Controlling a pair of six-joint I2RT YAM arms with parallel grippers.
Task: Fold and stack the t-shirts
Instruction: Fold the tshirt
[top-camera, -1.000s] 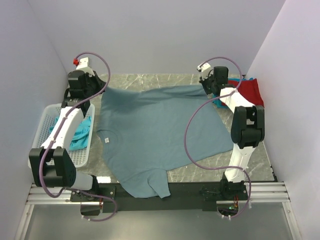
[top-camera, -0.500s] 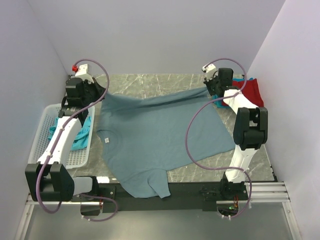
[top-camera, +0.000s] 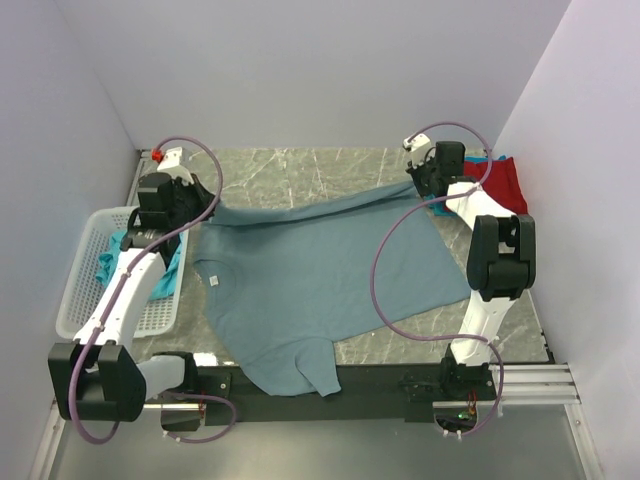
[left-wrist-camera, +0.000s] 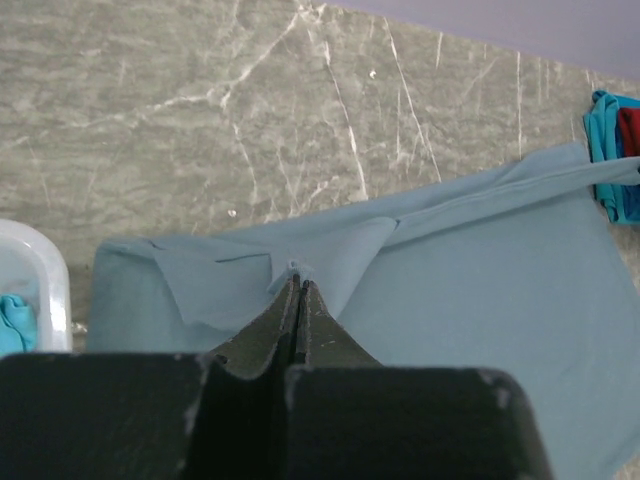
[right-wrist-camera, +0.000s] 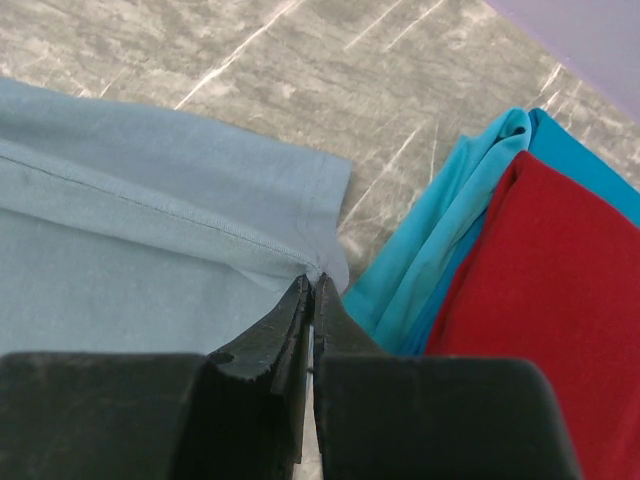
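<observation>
Two arms reach to the far side of the table (top-camera: 300, 165) in the top view, each pinching one far corner of the blue-grey t-shirt (top-camera: 320, 280). The left gripper (top-camera: 203, 213) holds the far-left corner and the right gripper (top-camera: 424, 183) the far-right one, with the hem between them drawn into a straight ridge. The rest of the garment lies flat, collar toward the left edge. One sleeve overhangs the near edge and drapes over the black rail (top-camera: 400, 380). How the jaws stand is too small to make out here. A white basket (top-camera: 75, 300) stands at the left edge with a teal t-shirt (top-camera: 165, 278) bunched inside, partly hidden by the left arm. At the far-right corner lies a red t-shirt (top-camera: 500, 180), partly covered by the right arm.

Left wrist view: the jaws are pressed together on a small peak of blue-grey fabric, and a flap of the corner folds over beside them. The basket rim is cut off at the left border, showing a sliver of teal. The garments at the far-right corner appear only as a strip at the right border.

Right wrist view: the jaws are clamped on the hemmed corner of the blue-grey t-shirt, the seam running away to the left. Just beside it, a second teal t-shirt (right-wrist-camera: 440, 260) lies under the red t-shirt, both cut off by the frame. Whether the pinched corner touches the teal cloth cannot be told.
</observation>
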